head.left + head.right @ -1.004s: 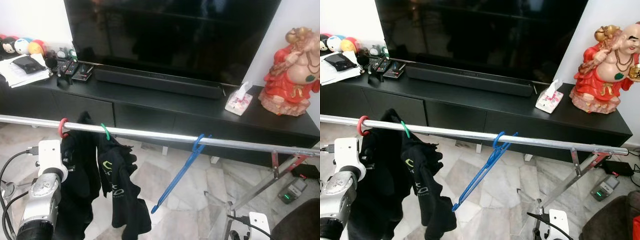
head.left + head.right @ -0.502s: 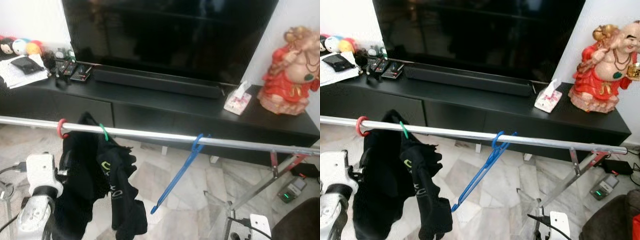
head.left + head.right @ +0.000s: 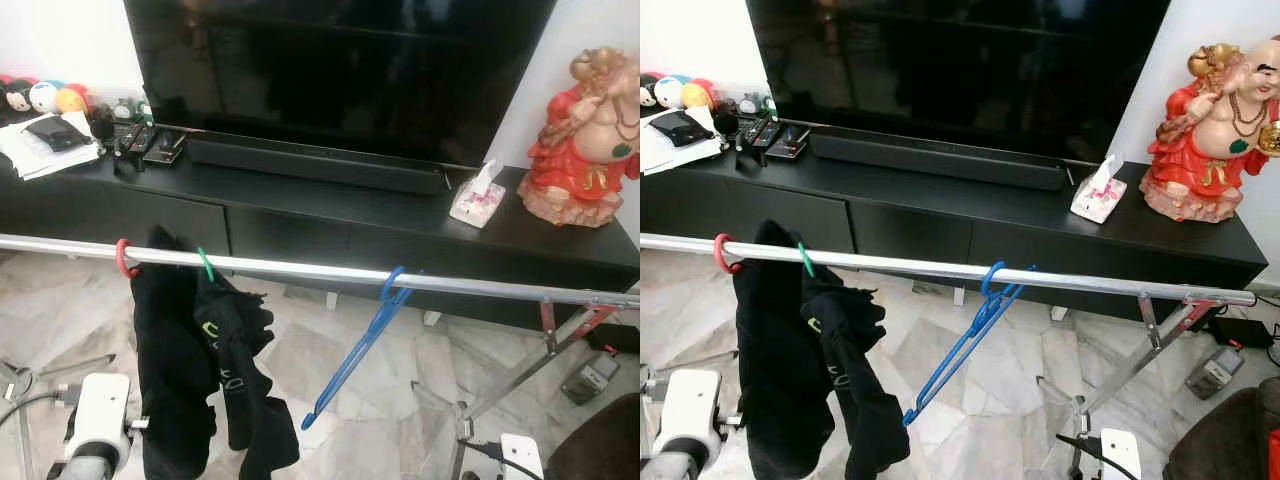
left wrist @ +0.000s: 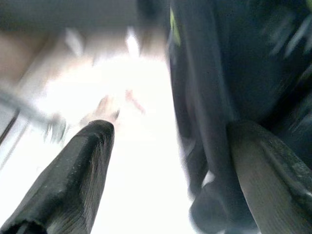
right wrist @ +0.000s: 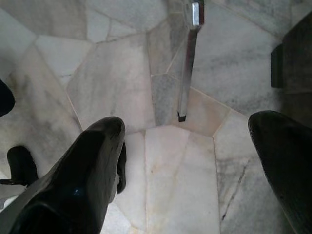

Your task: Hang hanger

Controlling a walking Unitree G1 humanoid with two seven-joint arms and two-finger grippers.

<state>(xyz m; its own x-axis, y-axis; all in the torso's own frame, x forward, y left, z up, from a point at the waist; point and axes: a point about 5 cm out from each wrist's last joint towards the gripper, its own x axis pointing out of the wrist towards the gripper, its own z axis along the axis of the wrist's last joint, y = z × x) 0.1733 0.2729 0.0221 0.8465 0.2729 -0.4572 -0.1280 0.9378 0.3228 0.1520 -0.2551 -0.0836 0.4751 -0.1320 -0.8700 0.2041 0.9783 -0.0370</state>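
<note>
The left gripper has its jaws spread wide with nothing between them, the two matte black fingers standing apart against a blurred view of dark cloth; the right gripper is likewise parted and empty, its glossy rounded fingers framing pale marble floor and a chrome leg of the rack. Over the last second the left arm has sunk from beside the rail to the lower edge of the head view, still close to the hanging clothes, while the blue hanger has kept its place, hooked on the steel rail and slanting down and to the left. That reads as the hanging step already being done, with the arm lowering after release. The hanger is thin, rigid plastic with a small curled hook. Further left on the smooth, round, shiny rail, a red hanger hook and a green hanger hook carry limp black garments, soft and creased, one with yellow-green print. Behind stands a low black counter with a matte soundbar, a glossy television screen, a tissue pack and a glazed red statue.
</note>
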